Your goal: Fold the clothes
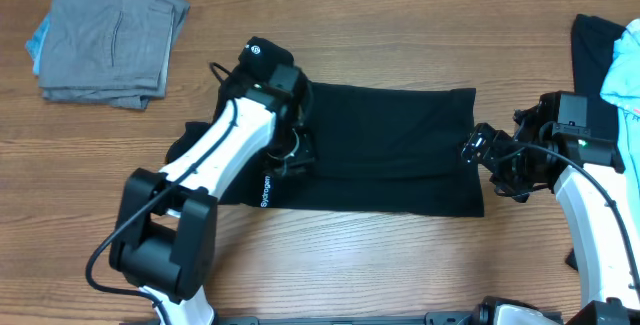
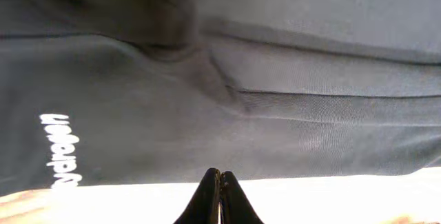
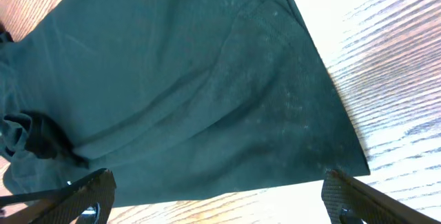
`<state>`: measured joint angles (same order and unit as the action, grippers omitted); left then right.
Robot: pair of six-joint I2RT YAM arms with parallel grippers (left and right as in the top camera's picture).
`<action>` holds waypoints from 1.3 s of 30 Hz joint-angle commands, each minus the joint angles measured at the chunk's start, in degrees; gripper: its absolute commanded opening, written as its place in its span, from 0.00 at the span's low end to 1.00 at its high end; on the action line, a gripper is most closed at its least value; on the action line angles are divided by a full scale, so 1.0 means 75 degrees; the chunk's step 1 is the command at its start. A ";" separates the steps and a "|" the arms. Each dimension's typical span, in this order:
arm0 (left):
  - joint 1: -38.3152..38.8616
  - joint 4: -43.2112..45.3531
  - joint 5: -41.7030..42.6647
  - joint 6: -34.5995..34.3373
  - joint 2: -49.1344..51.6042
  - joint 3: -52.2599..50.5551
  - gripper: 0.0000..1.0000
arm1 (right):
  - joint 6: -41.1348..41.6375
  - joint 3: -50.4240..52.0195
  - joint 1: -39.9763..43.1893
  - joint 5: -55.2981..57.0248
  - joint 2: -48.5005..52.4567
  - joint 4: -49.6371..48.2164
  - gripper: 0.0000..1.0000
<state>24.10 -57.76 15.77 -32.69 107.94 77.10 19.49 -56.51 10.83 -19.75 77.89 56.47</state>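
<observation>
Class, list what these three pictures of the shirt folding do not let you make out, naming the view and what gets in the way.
1. Black shirt: left end, overhead, hidden under the left arm.
2. White lettering: left wrist, partly lost in glare; overhead, too small to read.
3. Light blue garment: overhead, cut off by the right edge.
4. Left claw: overhead, black against black cloth, fingers indistinguishable.

Black shirt (image 1: 390, 150) with white lettering (image 1: 265, 192), grey garment (image 1: 110, 35), brown wood-grain table (image 1: 400, 265).
</observation>
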 commanded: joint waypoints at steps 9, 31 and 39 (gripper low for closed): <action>0.0131 0.0323 0.0309 -0.0495 0.1332 -0.0096 0.04 | -0.0035 0.0044 0.0009 -0.0096 -0.0026 0.0070 1.00; 0.0029 0.0055 -0.0382 0.0189 0.1684 0.0600 0.08 | -0.0061 0.0052 0.0006 0.0020 0.0087 0.0070 1.00; 0.0009 -0.0764 -0.1510 0.0187 0.1684 0.0603 0.14 | -0.0061 0.0338 -0.0143 -0.0006 0.0455 -0.0052 0.86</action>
<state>24.71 -62.76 10.81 -32.40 119.28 80.86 19.51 -55.09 10.72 -20.05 79.77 56.80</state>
